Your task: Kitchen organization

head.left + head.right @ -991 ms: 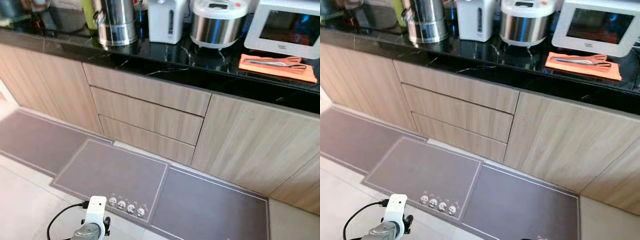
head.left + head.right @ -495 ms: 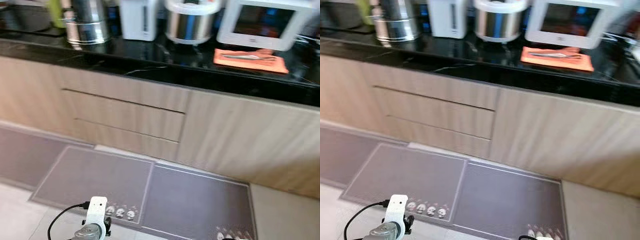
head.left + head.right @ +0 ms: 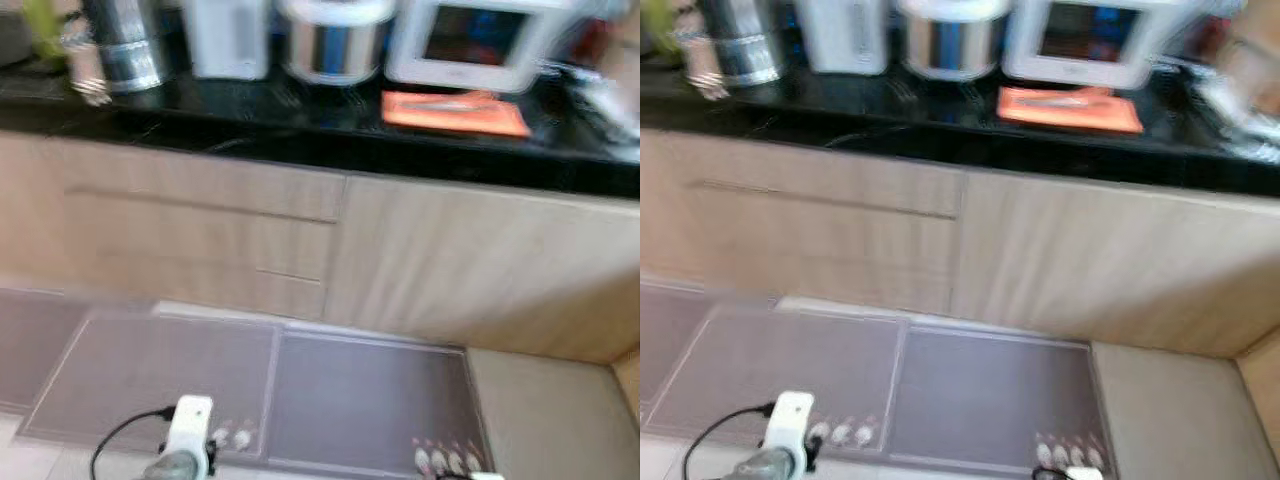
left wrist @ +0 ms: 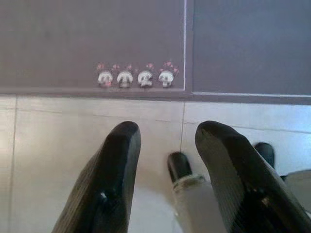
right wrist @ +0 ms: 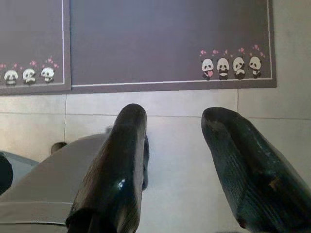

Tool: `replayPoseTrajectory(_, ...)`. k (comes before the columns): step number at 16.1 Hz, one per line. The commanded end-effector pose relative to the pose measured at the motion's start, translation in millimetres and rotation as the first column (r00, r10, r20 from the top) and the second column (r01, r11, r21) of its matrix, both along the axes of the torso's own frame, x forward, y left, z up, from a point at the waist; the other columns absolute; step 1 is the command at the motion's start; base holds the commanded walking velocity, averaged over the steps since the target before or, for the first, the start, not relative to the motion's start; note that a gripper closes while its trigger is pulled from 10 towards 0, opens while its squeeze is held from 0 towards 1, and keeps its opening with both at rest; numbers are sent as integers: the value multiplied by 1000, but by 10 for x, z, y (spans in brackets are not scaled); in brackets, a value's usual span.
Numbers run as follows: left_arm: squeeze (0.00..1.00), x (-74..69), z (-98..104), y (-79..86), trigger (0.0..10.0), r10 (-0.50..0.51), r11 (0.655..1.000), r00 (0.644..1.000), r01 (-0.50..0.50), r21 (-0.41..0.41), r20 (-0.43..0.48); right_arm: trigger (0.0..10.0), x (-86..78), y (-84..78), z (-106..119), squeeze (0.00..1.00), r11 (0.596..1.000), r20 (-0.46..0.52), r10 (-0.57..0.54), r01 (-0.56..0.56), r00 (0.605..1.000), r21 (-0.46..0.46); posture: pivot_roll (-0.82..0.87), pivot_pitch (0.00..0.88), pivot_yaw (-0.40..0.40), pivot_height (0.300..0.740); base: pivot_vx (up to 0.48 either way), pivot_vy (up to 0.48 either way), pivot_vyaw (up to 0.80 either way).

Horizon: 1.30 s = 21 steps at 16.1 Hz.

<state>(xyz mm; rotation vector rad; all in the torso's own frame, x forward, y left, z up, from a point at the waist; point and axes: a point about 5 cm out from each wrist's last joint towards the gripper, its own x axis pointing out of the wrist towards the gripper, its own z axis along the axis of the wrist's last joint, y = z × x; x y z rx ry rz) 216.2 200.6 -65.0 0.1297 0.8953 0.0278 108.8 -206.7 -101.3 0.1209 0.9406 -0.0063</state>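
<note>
The left hand (image 4: 163, 141) hangs low over the pale tiled floor (image 4: 58, 126), its two black fingers (image 4: 119, 150) spread apart with nothing between them. The right hand (image 5: 172, 126) hangs the same way, fingers parted and empty, above the same tiles. Just beyond both hands lie grey floor mats (image 3: 360, 400) edged with a white line and printed with small rows of pandas (image 5: 231, 65); the mats run along the foot of the light wooden cabinet front (image 3: 450, 260).

Above the cabinet is the black glossy bench (image 3: 300, 135), blurred in both eye views. On it, taking the white oven with a dark window (image 3: 470, 40) as landmark: an orange cloth (image 3: 455, 108) lies just in front of the oven, with a slim metal utensil (image 3: 440, 100) on it. Beside the oven stands a round steel rice cooker (image 3: 335, 45), next a white water boiler (image 3: 228, 38), and farthest from the oven a tall steel pot (image 3: 122, 45).
</note>
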Motion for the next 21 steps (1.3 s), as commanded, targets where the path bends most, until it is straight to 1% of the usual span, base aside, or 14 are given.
replayPoseTrajectory(1,0,-20,-28,-95,10000,-35,999,999,35,-6,-15,10000,-63,-59,-10,0,1000,-23,-10,9,1000,-15,-32,0,-65,740,0,0,-738)
replayPoseTrajectory(11,0,-36,-42,-136,10000,-65,998,998,64,-7,-21,10000,-64,-58,-10,0,1000,-26,6,-6,1000,-16,-32,0,-67,740,0,0,-716)
replayPoseTrajectory(15,0,-36,-47,-181,10000,-89,996,996,88,-12,-21,10000,-65,-69,-9,0,1000,-27,6,-6,1000,-22,-36,0,-68,740,0,0,-700)
replayPoseTrajectory(17,0,-35,-46,-179,10000,-91,996,996,91,-2,-20,10000,-65,-69,-9,0,1000,-27,7,-7,1000,-22,-37,0,-70,740,0,0,-694)
replayPoseTrajectory(20,0,-52,-55,-168,10000,-92,996,995,92,6,-29,10000,-63,-67,-8,0,1000,-26,9,-9,1000,-21,-37,0,-70,740,0,-404,-694)
replayPoseTrajectory(21,0,-58,-58,-165,10000,-87,996,996,88,3,-30,10000,-61,-67,-8,0,1000,-26,9,-9,1000,-21,-38,0,-69,740,0,0,-688)
